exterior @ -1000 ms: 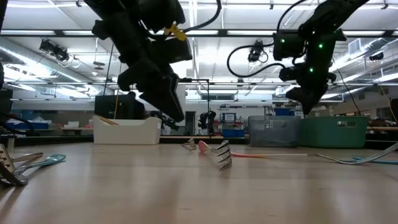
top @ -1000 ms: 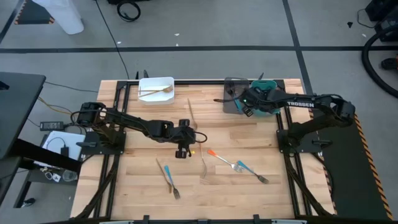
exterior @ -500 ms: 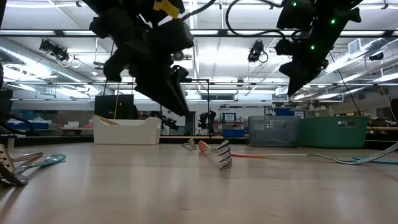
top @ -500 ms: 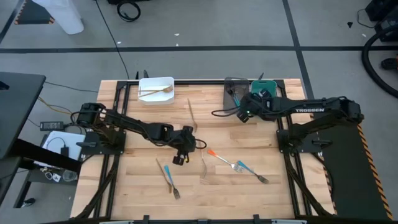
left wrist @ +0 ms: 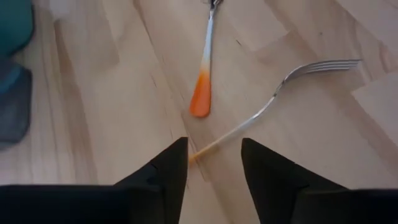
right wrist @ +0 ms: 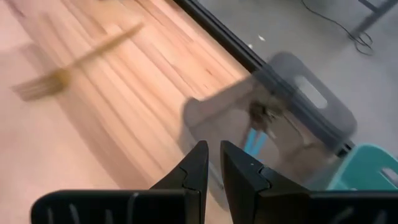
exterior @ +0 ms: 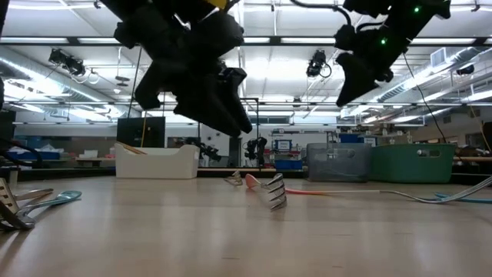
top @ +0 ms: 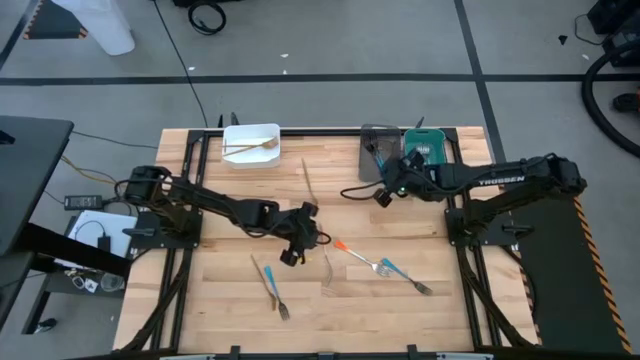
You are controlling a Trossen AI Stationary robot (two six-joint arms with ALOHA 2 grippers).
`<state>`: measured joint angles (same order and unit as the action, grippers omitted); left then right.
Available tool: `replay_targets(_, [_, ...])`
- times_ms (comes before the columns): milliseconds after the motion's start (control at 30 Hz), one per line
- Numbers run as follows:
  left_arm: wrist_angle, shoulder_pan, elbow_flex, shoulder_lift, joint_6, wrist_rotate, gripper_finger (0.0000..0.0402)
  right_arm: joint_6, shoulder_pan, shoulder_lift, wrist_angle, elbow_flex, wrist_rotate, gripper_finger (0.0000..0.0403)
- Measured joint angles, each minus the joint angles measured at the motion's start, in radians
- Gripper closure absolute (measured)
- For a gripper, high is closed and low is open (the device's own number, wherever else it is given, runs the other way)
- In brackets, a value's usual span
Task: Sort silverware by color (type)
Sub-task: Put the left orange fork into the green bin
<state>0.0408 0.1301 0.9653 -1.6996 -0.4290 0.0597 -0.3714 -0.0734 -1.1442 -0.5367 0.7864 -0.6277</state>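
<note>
I've got a few pieces binned but six forks loose on the worktop [top: 230,300], left gripper [left wrist: 211,155] fingers spread above the gold fork [left wrist: 273,99], right gripper [right wrist: 213,163] fingers nearly together, empty.

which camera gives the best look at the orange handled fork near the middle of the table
The left wrist view: the orange-handled fork lies clear just beyond the open left gripper, beside a gold fork. The high view shows it small; the low view shows only tines and a thin streak. The right wrist view misses it.
</note>
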Motion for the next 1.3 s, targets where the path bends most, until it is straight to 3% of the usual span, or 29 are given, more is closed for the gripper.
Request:
replay_targets(333, [-0.065,-0.096,0.000,-0.071,-0.239,-0.108,0.0240,0.011,0.087,0.000,0.071,0.000,0.000,0.0349])
replay_targets(767, [-0.103,-0.242,0.000,-0.159,-0.302,-0.334,0.0240,0.004,0.098,-0.001,0.082,-0.001,-0.002,0.0349])
replay_targets(1000, [-0.115,-0.268,0.000,-0.209,-0.327,-0.338,0.0246,0.004,0.098,-0.001,0.091,-0.001,-0.001,0.0349])
replay_targets(1300, [-0.115,-0.267,0.000,-0.218,-0.325,-0.352,0.0305,0.004,0.098,-0.001,0.093,-0.001,0.000,0.0349])
